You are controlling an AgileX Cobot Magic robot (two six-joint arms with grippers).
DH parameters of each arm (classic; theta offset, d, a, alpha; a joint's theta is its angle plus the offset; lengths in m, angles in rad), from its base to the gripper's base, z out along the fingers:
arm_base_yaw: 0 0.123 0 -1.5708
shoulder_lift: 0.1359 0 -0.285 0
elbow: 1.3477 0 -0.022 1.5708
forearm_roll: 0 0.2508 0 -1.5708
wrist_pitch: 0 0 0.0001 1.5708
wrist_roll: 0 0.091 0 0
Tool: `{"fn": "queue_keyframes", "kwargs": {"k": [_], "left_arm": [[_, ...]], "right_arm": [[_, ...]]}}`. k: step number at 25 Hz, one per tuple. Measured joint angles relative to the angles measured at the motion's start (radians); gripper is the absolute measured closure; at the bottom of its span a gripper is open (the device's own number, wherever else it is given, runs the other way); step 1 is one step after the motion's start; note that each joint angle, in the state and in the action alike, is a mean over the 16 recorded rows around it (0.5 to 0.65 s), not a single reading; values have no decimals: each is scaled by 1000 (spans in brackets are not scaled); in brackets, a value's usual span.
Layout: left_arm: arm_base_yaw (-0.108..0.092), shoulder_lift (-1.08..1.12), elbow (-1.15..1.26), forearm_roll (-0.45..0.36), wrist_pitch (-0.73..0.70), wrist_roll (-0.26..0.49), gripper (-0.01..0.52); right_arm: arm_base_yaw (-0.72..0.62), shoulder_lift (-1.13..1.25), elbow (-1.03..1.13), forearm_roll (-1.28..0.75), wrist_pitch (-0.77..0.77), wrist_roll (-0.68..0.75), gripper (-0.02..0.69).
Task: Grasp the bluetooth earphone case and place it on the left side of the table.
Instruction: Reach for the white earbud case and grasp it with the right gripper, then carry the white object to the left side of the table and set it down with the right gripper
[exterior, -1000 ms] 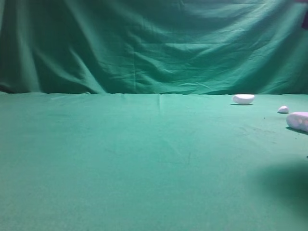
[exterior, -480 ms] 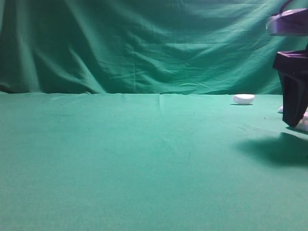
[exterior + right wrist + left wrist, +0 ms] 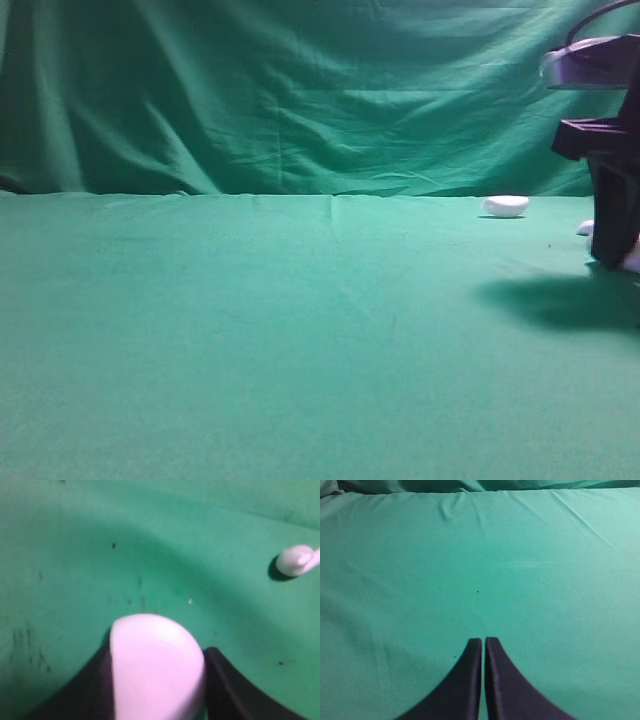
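Observation:
The white, rounded bluetooth earphone case [image 3: 157,665] lies on the green table [image 3: 300,330] at the far right. It fills the gap between the dark fingers of my right gripper [image 3: 159,647], which press against both of its sides. From the exterior high view, the right gripper [image 3: 615,245] stands upright at the table's right edge and hides all but a white sliver of the case [image 3: 633,262]. My left gripper [image 3: 483,640] is shut with nothing in it, over bare cloth.
A smaller white half-dome piece [image 3: 506,206] sits near the back right of the table. A tiny white piece [image 3: 586,228] lies just left of the right gripper and shows as a tiny white piece [image 3: 297,560] in the right wrist view. A darker green curtain [image 3: 300,90] hangs behind.
The right arm came down into view from the right, over the case. Its fingers have narrowed onto the case's sides. The case now sits mostly hidden behind the gripper.

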Motion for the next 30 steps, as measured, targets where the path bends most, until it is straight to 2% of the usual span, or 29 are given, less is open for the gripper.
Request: {"fn": "queue_keyframes", "kwargs": {"k": [8, 13, 17, 26, 30], "left_arm": [[0, 0, 0, 0, 0, 0, 514], [0, 0, 0, 0, 0, 0, 514], [0, 0, 0, 0, 0, 0, 514], [0, 0, 0, 0, 0, 0, 514], [0, 0, 0, 0, 0, 0, 514]], "right_arm": [[259, 218, -383, 41, 79, -48, 336], [371, 384, -573, 37, 112, -54, 336], [415, 478, -663, 32, 119, -55, 317], [438, 528, -719, 25, 145, -38, 180], [433, 477, -720, 18, 215, 4, 200]]}}
